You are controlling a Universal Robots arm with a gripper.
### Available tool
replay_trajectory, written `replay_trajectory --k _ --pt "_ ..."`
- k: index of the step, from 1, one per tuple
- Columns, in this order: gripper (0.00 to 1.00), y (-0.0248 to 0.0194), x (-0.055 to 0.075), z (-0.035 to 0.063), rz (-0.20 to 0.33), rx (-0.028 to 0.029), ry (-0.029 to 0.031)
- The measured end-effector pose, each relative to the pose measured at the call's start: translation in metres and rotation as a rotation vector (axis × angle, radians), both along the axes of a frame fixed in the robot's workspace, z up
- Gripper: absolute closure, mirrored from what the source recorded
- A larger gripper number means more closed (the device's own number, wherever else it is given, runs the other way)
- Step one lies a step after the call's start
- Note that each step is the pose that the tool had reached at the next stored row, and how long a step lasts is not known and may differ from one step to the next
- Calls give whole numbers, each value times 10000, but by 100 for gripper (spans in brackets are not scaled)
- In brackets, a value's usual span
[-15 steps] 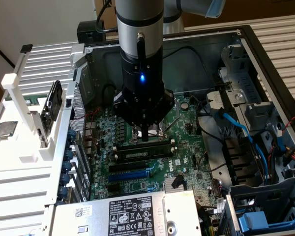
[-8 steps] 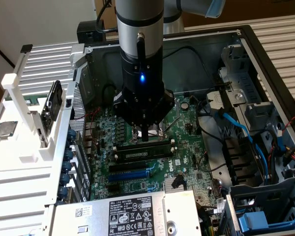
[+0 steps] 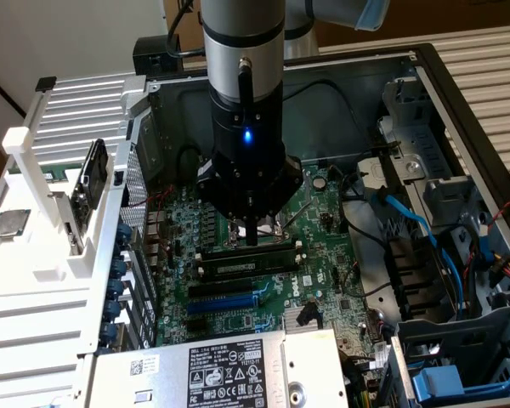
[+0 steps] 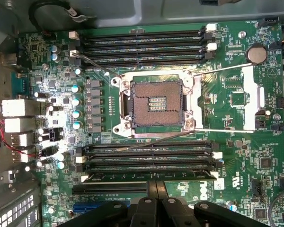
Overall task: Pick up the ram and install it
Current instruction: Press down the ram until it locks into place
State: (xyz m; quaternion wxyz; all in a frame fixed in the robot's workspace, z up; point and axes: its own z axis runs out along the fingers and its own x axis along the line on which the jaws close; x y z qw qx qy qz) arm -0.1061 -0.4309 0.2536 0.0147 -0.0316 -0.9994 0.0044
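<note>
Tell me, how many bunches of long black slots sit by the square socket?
2. One bank lies on the socket's far side, and the other bank lies on the side nearest the gripper, which may hide part of it.

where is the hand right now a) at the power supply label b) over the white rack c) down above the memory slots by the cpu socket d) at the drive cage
c, the hand hangs shut over the memory slots beside the open cpu socket.
</note>
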Motion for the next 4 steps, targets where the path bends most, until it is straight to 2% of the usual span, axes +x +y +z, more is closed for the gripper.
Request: replay_trajectory --k 4 --pt "90 0 0 0 0 0 1"
